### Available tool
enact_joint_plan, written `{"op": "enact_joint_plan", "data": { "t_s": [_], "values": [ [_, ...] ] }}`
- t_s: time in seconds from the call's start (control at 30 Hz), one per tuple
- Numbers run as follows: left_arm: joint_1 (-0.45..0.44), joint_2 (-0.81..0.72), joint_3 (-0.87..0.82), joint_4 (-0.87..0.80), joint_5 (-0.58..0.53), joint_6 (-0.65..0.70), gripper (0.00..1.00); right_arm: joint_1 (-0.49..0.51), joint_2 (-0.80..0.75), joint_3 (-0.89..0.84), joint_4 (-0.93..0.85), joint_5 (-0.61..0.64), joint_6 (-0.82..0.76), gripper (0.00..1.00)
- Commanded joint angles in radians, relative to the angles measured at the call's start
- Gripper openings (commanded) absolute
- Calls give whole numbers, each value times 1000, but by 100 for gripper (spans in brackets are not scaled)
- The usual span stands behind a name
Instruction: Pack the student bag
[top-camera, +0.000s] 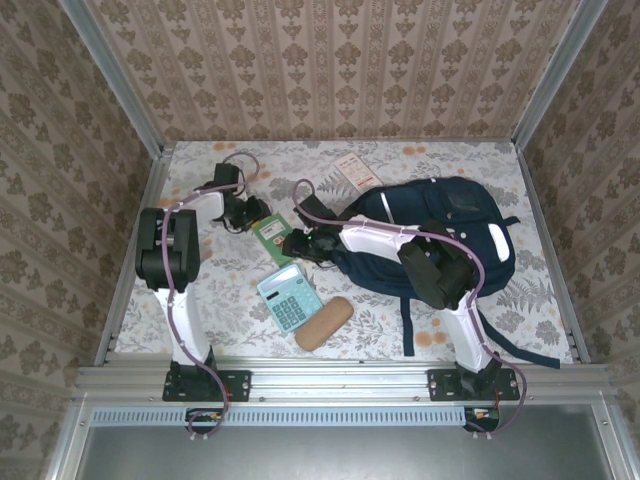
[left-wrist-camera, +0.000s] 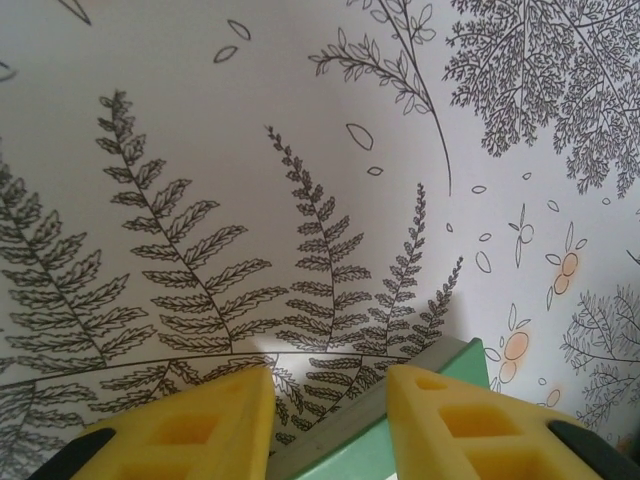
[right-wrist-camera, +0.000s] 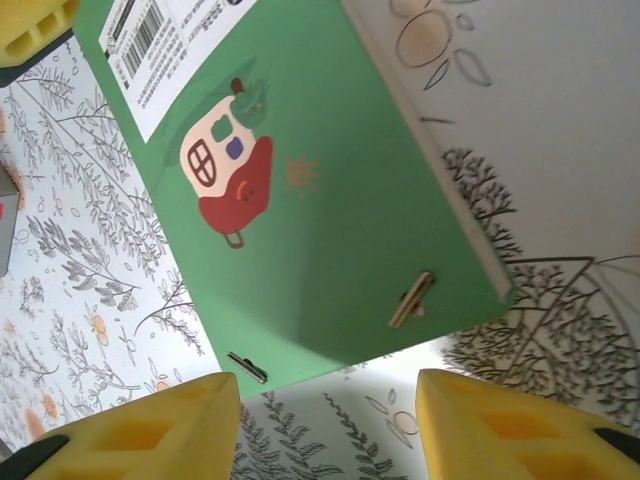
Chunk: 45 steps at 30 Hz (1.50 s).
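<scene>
The student bag (top-camera: 455, 215), navy blue with white patches, lies on the right half of the table, its straps trailing toward the near edge. A green notebook (top-camera: 272, 233) lies flat just left of it. My left gripper (top-camera: 254, 212) sits at the notebook's far-left corner. In the left wrist view its yellow jaws (left-wrist-camera: 330, 400) stand apart, and the notebook's corner (left-wrist-camera: 354, 459) pokes into the gap. My right gripper (top-camera: 296, 245) hovers at the notebook's bag-side edge. It (right-wrist-camera: 328, 400) is open, with the green cover (right-wrist-camera: 330, 200) just beyond its tips.
A light-blue calculator (top-camera: 290, 297) and a tan oval case (top-camera: 324, 322) lie in front of the notebook. A white and pink booklet (top-camera: 357, 172) rests at the back. The right arm reaches across the bag. Metal rails and patterned walls border the table.
</scene>
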<state>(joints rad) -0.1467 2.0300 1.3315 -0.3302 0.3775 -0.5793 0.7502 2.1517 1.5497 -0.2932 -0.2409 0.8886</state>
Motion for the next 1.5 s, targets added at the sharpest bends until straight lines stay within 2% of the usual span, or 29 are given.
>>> {"op": "enact_joint_plan", "data": {
  "t_s": [0.0,0.37,0.6,1.0,1.3,1.47],
  "values": [
    [6,-33,-72,7,17,-7,36,-5,33,28,-10,1,33,50],
    [-11,-209,-297,54,-24,-101,34,-78,69,116,-98,29,-62,51],
    [-27,-304,-309,13,-63,-88,35,-83,-3,95,-136,85,-99,56],
    [-34,-193,-216,-11,-42,-8,35,-65,-27,-34,-63,107,-15,57],
    [-47,-188,-302,35,-13,-52,32,-60,13,-30,6,37,11,57],
    [-63,-196,-329,61,6,-90,30,-61,16,-39,130,-69,45,55]
  ]
}}
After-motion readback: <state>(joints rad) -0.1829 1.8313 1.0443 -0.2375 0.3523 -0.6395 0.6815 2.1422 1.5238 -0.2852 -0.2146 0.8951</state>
